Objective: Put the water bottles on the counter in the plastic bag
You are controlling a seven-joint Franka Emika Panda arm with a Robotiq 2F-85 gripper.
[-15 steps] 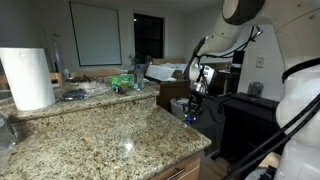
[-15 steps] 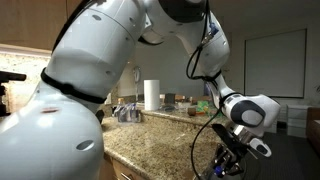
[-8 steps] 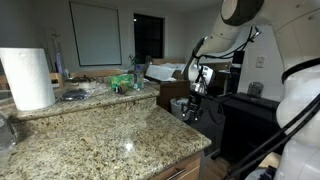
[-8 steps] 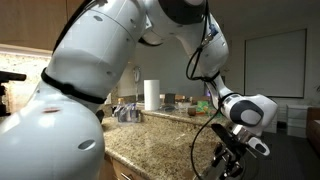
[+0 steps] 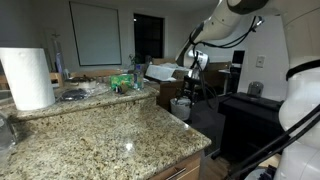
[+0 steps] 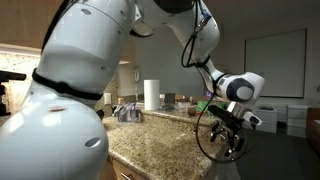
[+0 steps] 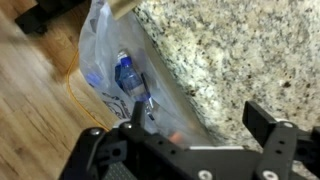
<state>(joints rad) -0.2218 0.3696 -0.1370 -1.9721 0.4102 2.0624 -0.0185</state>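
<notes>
In the wrist view my gripper [image 7: 200, 112] is open, with nothing between its black fingers [image 7: 265, 125]. It hangs beside the edge of the speckled granite counter [image 7: 230, 50]. Below lies the whitish plastic bag [image 7: 105, 60], and a water bottle [image 7: 126, 75] with a blue label rests inside it. In both exterior views the gripper [image 5: 190, 86] [image 6: 230, 128] hangs off the counter's far end [image 5: 110, 135], above the pale bag [image 5: 181, 105]. More small bottles [image 5: 134, 78] seem to stand at the back of the counter; they are too small to count.
A tall white paper-towel roll [image 5: 28, 78] [image 6: 152, 95] stands on the counter. A brown box [image 5: 170, 90] and a dark cabinet [image 5: 245, 115] stand near the bag. Wooden floor [image 7: 40, 110] shows beside the bag. The robot's white body [image 6: 80, 90] fills much of an exterior view.
The jaws have gone from partly closed to open, and the gripper has risen from low beside the counter to higher above the bag. The bottle now lies in the bag.
</notes>
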